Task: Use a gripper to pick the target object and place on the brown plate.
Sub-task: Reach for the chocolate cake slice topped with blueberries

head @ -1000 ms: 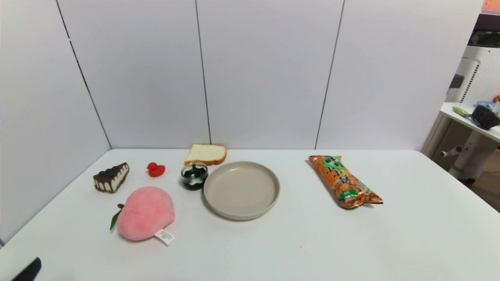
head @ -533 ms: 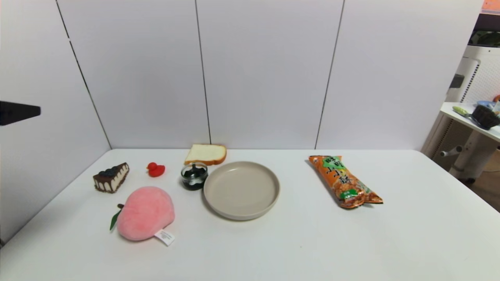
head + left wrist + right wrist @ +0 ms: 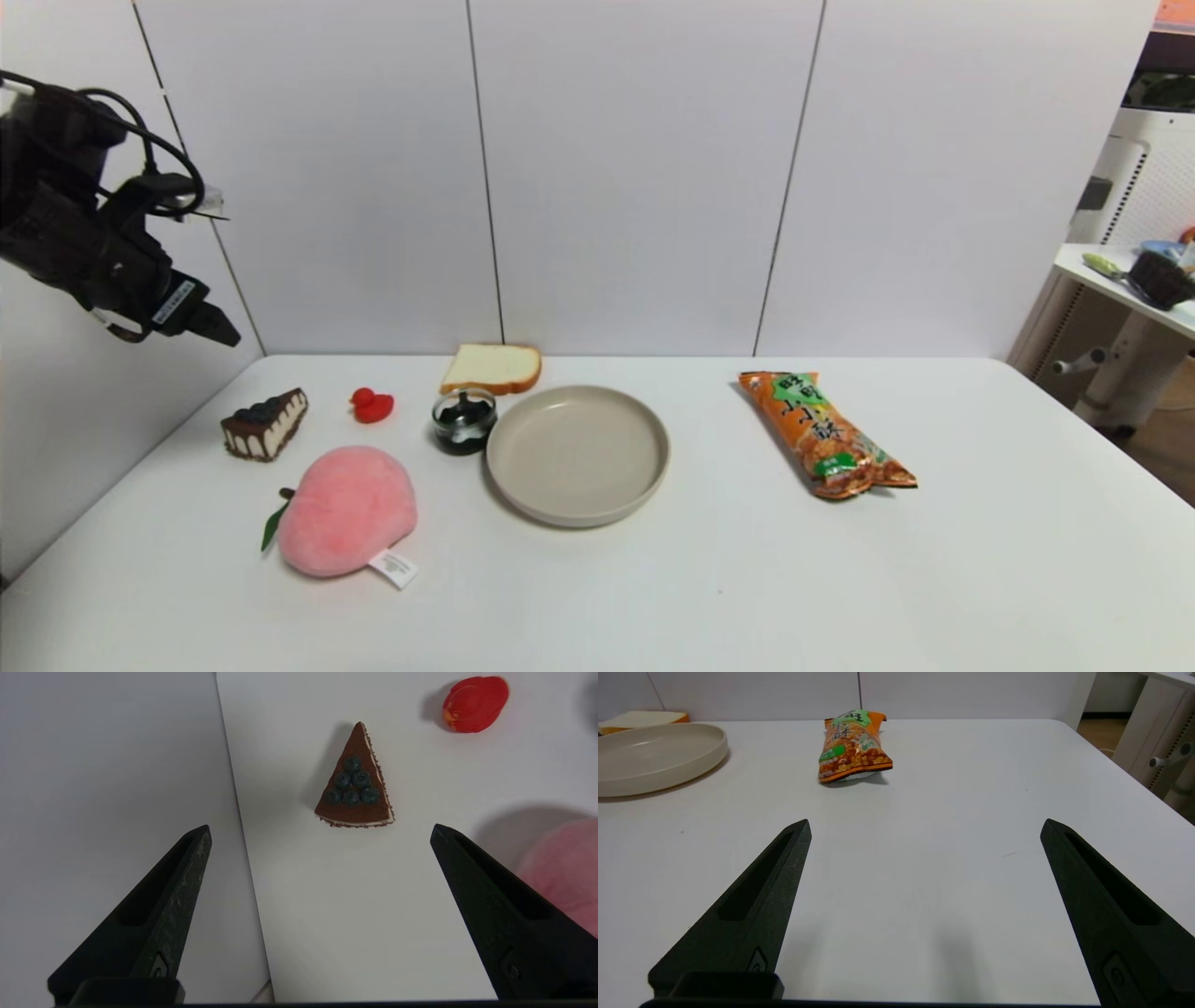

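The cake slice [image 3: 265, 425], chocolate-topped with blueberries, lies at the table's far left. In the left wrist view it [image 3: 355, 784] sits below and ahead of my left gripper [image 3: 320, 830], which is open and empty. In the head view the left gripper [image 3: 210, 327] hangs high above the table's left edge, up and left of the cake. The beige plate [image 3: 577, 455] sits empty at the table's middle. My right gripper [image 3: 924, 823] is open and empty, low over the near right of the table, with the plate [image 3: 654, 756] off to one side.
A red duck [image 3: 372, 405], a bread slice [image 3: 492, 369] and a dark glass jar [image 3: 464, 421] stand between cake and plate. A pink plush peach [image 3: 347, 509] lies in front of the cake. An orange snack bag [image 3: 823, 434] lies to the right. The side wall [image 3: 117, 765] runs close to the cake.
My left arm has risen from the bottom left corner of the head view to high at the upper left, above the cake. The objects have not moved.
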Controlling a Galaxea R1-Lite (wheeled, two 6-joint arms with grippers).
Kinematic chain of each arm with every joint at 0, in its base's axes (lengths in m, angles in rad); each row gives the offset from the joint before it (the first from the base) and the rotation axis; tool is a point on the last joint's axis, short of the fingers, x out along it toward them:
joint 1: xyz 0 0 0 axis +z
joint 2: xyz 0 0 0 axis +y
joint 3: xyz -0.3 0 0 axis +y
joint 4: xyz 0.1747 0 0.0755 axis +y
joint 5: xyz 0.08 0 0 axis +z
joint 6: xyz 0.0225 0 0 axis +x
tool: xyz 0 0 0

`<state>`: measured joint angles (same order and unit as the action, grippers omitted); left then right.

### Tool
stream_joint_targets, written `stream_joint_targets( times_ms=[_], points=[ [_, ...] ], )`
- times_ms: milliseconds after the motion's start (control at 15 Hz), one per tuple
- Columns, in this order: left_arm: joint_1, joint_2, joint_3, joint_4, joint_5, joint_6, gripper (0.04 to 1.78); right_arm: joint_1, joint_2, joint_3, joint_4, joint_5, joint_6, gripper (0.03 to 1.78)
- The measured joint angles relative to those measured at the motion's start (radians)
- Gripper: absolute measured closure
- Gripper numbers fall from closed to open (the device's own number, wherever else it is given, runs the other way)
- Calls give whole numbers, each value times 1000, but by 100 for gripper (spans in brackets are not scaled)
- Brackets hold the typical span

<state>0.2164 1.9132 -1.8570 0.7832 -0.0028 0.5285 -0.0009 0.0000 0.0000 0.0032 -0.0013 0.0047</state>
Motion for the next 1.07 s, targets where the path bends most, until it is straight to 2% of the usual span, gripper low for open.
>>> stream_joint_targets(
  times_ms=[133, 400, 1067],
  points=[
    [6, 112, -55, 26, 0, 20, 13, 0, 0, 0, 0, 0, 0, 11],
    [13, 229, -79, 31, 0, 18, 13, 0, 0, 0, 0, 0, 0, 11],
    [12, 335, -100, 66, -28, 14, 13, 0, 0, 0, 0, 0, 0, 11]
  ],
)
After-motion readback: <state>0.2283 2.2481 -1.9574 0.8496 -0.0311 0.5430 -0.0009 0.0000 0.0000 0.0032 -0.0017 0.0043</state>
